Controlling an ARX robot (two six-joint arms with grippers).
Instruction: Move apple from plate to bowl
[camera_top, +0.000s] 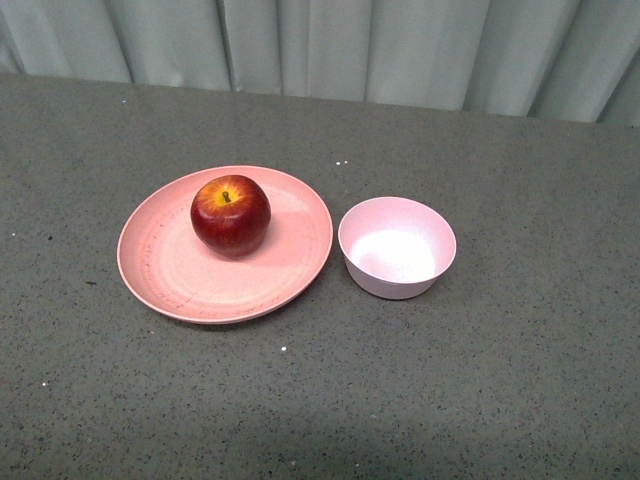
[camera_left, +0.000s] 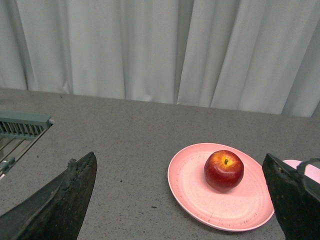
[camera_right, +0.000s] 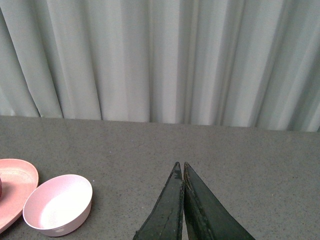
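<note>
The dark-red apple (camera_top: 231, 214) with a yellow patch round its stem sits on the wide pink plate (camera_top: 170, 275), left of centre in the front view. The small deep pale-pink bowl (camera_top: 397, 247) stands empty just right of the plate. Neither arm shows in the front view. In the left wrist view the apple (camera_left: 224, 170) on the plate (camera_left: 190, 185) lies ahead, between the wide-open fingers of my left gripper (camera_left: 180, 159), well short of it. My right gripper (camera_right: 180, 165) is shut and empty, with the bowl (camera_right: 58, 204) off to one side.
A grey speckled table (camera_top: 480, 380) carries everything, with a pale curtain (camera_top: 350, 45) along its far edge. A grey-green slatted rack (camera_left: 20, 125) shows at the edge of the left wrist view.
</note>
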